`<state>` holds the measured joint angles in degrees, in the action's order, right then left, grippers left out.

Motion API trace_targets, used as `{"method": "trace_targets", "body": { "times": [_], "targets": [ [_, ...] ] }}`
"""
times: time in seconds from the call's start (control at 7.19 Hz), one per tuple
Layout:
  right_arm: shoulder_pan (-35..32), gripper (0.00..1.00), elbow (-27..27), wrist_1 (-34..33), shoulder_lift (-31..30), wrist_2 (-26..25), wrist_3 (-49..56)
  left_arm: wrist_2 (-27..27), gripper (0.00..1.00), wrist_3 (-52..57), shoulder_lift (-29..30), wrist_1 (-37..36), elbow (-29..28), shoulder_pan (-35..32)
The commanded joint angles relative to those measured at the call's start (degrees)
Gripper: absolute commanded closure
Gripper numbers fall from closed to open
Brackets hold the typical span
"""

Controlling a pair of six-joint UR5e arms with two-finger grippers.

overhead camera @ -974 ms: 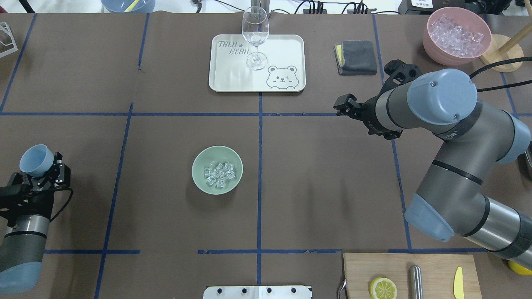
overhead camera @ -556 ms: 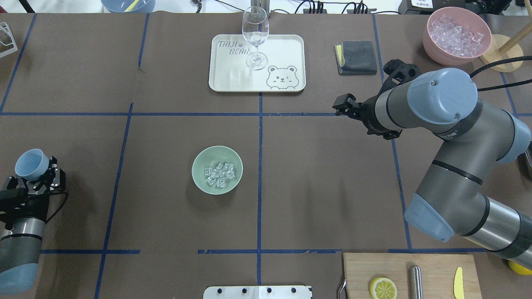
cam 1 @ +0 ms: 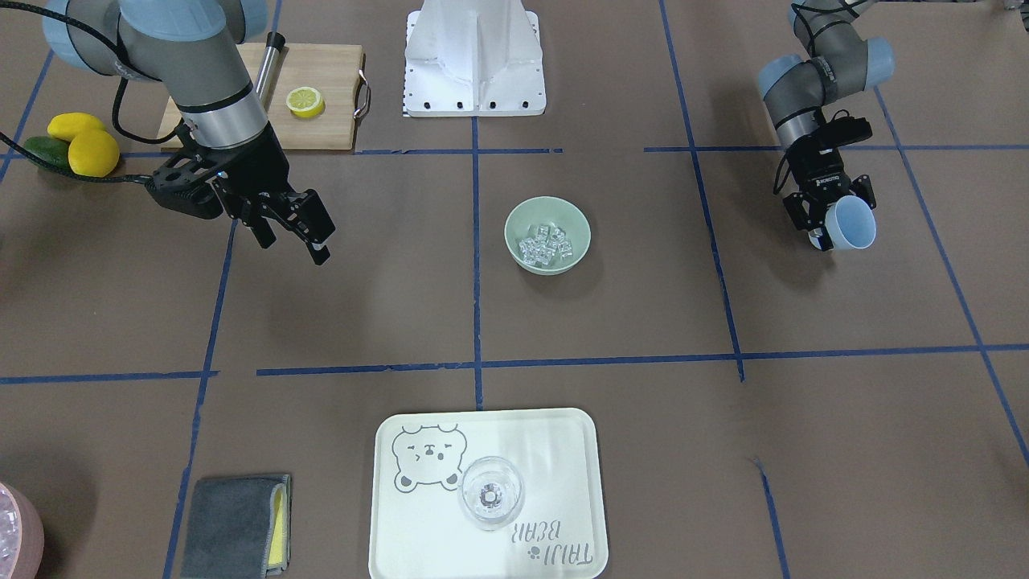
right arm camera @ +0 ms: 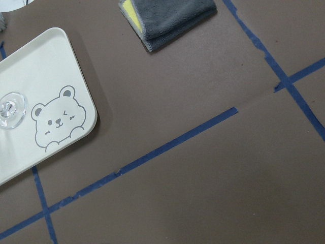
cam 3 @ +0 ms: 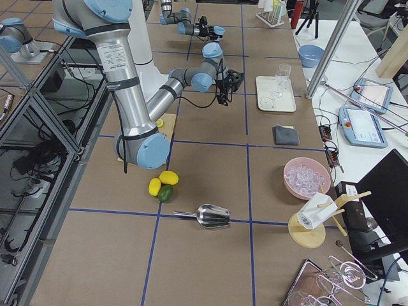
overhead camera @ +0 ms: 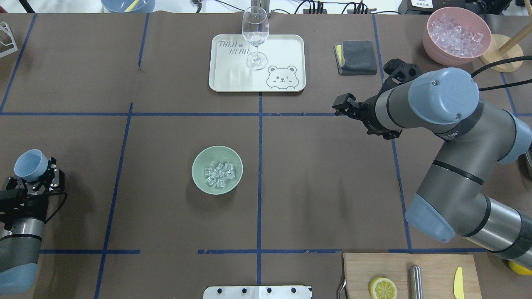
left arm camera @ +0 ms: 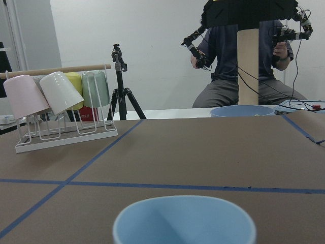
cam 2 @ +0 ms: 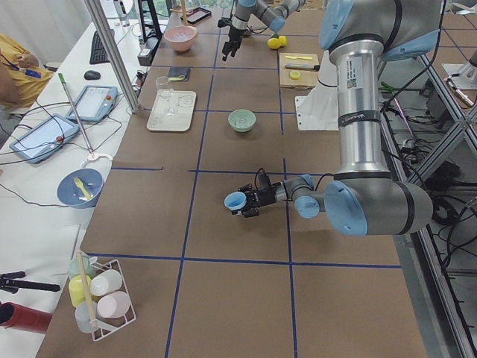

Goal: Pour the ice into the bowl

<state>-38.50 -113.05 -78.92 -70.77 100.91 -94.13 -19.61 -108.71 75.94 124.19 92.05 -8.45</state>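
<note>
Ice [overhead camera: 219, 175] sits heaped in the sage-green bowl [overhead camera: 198, 161] at mid-table and the pour looks done, as the left gripper [cam 1: 832, 219], well aside, clasps an apparently empty blue cup [cam 1: 854, 223] and the right gripper [cam 1: 293, 236] hangs jaws apart, holding nothing.

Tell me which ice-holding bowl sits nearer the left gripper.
The pale green bowl at mid-table, holding few cubes. The pink bowl, heaped with ice, stands far off at the opposite corner from the left gripper.

Left arm [overhead camera: 20, 232]: being held low, left gripper [overhead camera: 36, 172] being clamped on a pale blue cup [overhead camera: 30, 163]. Right arm [overhead camera: 457, 137]: being held aloft, right gripper [cam 1: 293, 233] being held agape, empty.
</note>
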Motion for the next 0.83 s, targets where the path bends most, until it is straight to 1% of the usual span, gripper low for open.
{"method": "trace_targets", "body": {
  "times": [0.0, 0.14, 0.28, 0.42, 0.56, 0.7],
  "targets": [
    [0.0, 0.00, -0.2, -0.1, 0.1, 0.0, 0.0, 0.0, 0.37, 0.1, 0.0, 0.0, 0.0, 0.1],
    [0.0, 0.00, -0.3, -0.1, 0.0, 0.0, 0.0, -0.3, 0.00, 0.5, 0.0, 0.1, 0.4, 0.2],
    [0.0, 0.00, -0.3, -0.1, 0.1, 0.0, 0.0, -0.7, 0.00, 0.9, 0.0, 0.2, 0.8, 0.2],
    [0.0, 0.00, -0.3, -0.1, -0.1, 0.0, 0.0, -2.8, 0.00, 1.7, 0.0, 0.2, 1.7, 0.2],
    [0.0, 0.00, -0.3, -0.1, -0.1, -0.1, 0.0, -3.2, 0.00, 3.3, -0.5, 0.3, 2.6, 0.3],
    [0.0, 0.00, -0.3, -0.1, -0.2, -0.1, 0.0, -4.1, 0.00, 4.6, -2.6, 0.3, 4.9, 0.9]
  ]
}}
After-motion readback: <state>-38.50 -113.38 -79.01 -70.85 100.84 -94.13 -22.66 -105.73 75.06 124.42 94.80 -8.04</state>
